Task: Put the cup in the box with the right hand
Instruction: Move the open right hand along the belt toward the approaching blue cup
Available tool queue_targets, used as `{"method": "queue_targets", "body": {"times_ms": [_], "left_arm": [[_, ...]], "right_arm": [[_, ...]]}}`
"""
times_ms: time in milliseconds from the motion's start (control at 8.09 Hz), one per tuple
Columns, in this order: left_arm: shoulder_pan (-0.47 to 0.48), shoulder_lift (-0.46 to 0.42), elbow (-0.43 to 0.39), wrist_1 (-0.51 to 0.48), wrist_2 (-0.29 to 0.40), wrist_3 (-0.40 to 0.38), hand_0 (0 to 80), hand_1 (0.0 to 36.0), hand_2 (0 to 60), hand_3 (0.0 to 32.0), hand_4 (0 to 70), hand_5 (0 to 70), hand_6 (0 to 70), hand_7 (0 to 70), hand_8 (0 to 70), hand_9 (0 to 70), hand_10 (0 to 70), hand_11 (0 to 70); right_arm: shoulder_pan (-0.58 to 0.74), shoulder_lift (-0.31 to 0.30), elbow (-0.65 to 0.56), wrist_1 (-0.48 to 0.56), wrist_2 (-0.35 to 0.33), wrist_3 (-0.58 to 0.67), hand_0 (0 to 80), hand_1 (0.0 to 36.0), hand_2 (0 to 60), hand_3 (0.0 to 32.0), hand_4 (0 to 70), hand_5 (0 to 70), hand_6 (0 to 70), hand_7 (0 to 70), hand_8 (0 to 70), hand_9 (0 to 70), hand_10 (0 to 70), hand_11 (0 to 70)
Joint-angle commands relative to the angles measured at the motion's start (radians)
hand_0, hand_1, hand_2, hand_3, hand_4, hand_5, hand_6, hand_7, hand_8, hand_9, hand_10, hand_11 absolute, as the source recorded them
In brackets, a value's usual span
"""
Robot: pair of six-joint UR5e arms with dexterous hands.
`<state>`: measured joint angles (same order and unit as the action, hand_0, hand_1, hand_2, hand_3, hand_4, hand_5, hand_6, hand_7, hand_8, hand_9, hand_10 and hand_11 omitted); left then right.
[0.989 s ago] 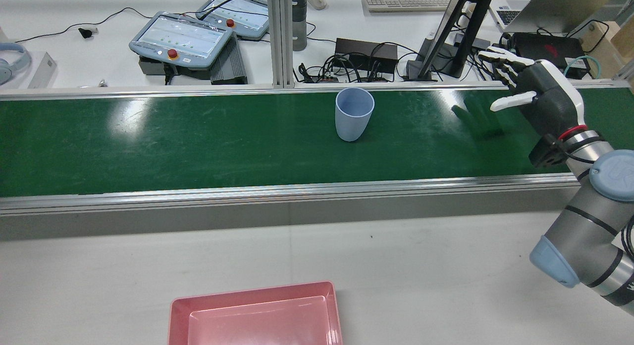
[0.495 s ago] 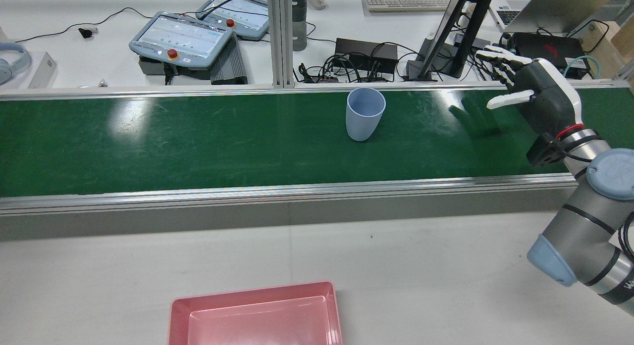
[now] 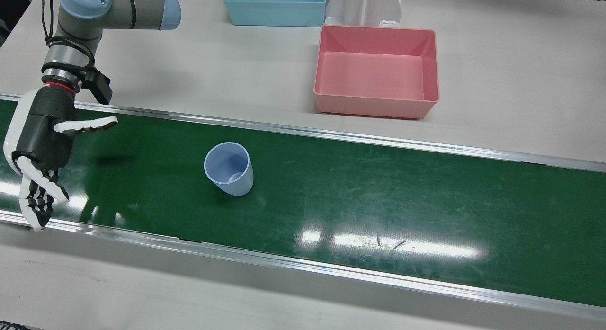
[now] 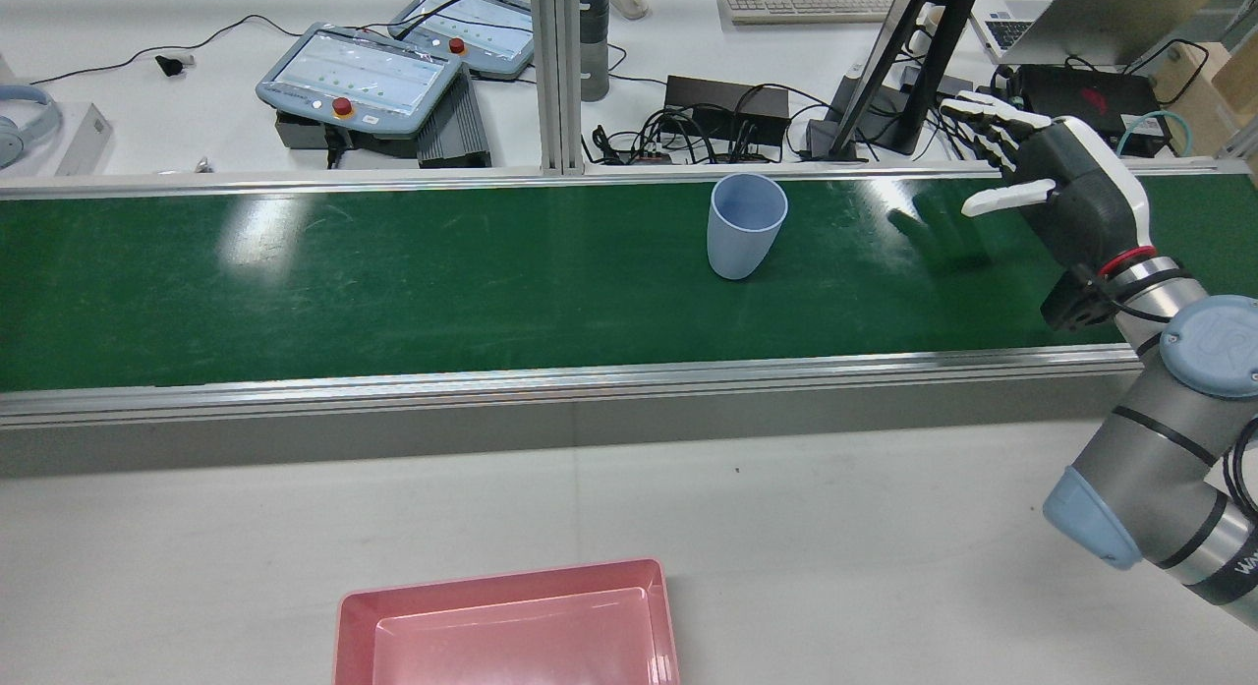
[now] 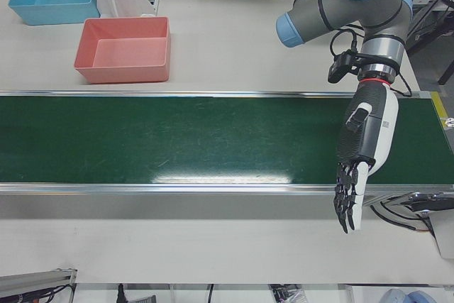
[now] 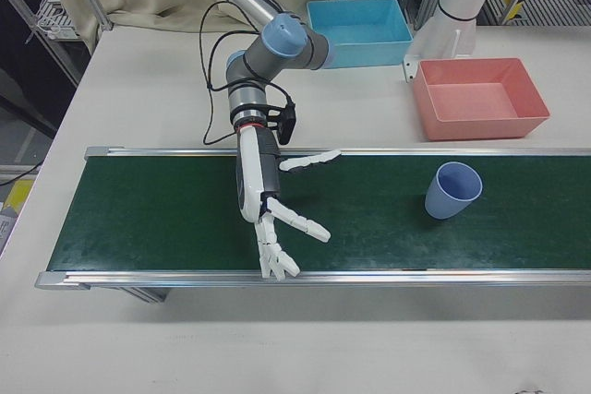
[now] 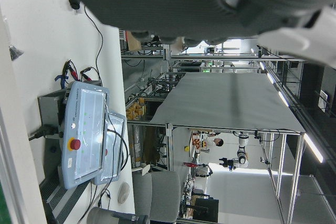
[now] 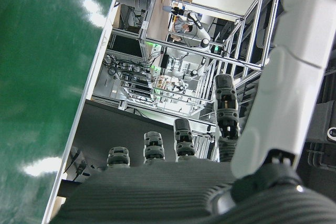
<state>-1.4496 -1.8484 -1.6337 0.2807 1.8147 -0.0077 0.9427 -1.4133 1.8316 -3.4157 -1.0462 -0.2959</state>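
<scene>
Upright, one cup [image 3: 228, 169] (belt-borne), one pink box [image 3: 376, 72], one spread right hand [image 3: 41, 145].

Glossy green belt [image 3: 378, 192], matt plastic cup [image 3: 228, 169]

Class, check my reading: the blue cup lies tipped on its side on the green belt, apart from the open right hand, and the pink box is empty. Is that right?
One thing is wrong: the blue cup stands upright on the green belt, mouth up, as the right-front view shows. The rest holds: it is apart from the open right hand, and the pink box is empty.
</scene>
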Motion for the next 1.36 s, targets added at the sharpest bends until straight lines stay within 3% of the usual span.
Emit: {"method": "queue_targets", "body": {"times_ms": [0,371,495,618,989,1237], "left_arm": [[0.0,0.0,0.0,0.0,0.0,0.0,0.0,0.0,0.0,0.0,0.0,0.0,0.0,0.0,0.0,0.0,0.0,0.0],[0.002,0.0,0.0,0.0,0.0,0.0,0.0,0.0,0.0,0.0,0.0,0.0,0.0,0.0,0.0,0.0,0.0,0.0],[0.002,0.0,0.0,0.0,0.0,0.0,0.0,0.0,0.0,0.0,0.0,0.0,0.0,0.0,0.0,0.0,0.0,0.0],[0.0,0.0,0.0,0.0,0.0,0.0,0.0,0.0,0.0,0.0,0.0,0.0,0.0,0.0,0.0,0.0,0.0,0.0],[0.0,0.0,0.0,0.0,0.0,0.0,0.0,0.0,0.0,0.0,0.0,0.0,0.0,0.0,0.0,0.0,0.0,0.0],[0.0,0.0,0.0,0.0,0.0,0.0,0.0,0.0,0.0,0.0,0.0,0.0,0.0,0.0,0.0,0.0,0.0,0.0]], "right_arm": [[-0.013,0.007,0.0,-0.002,0.0,-0.003,59.6,7.3,0.0,0.0,23.1,5.4,6.6,21.8,5.2,11.9,2.3,5.0],[-0.018,0.007,0.005,-0.002,0.002,-0.003,60.0,7.0,0.0,0.0,23.5,5.4,6.7,21.9,5.1,11.7,2.2,5.0],[-0.018,0.007,0.005,-0.002,0.0,-0.005,61.6,8.5,0.0,0.0,23.1,5.9,6.7,21.7,5.1,11.5,2.4,5.4],[-0.018,0.007,0.005,-0.002,0.0,-0.005,62.1,12.7,0.0,0.0,19.8,6.4,6.7,20.7,4.9,11.1,2.4,5.7],[-0.021,0.013,0.006,-0.004,-0.003,-0.006,64.0,12.4,0.0,0.0,22.8,6.6,6.4,19.3,4.2,9.8,2.2,5.3],[-0.031,0.016,0.008,-0.004,-0.003,-0.006,60.6,18.8,0.6,0.0,15.7,6.9,6.2,18.4,3.8,9.1,1.9,5.1]]}}
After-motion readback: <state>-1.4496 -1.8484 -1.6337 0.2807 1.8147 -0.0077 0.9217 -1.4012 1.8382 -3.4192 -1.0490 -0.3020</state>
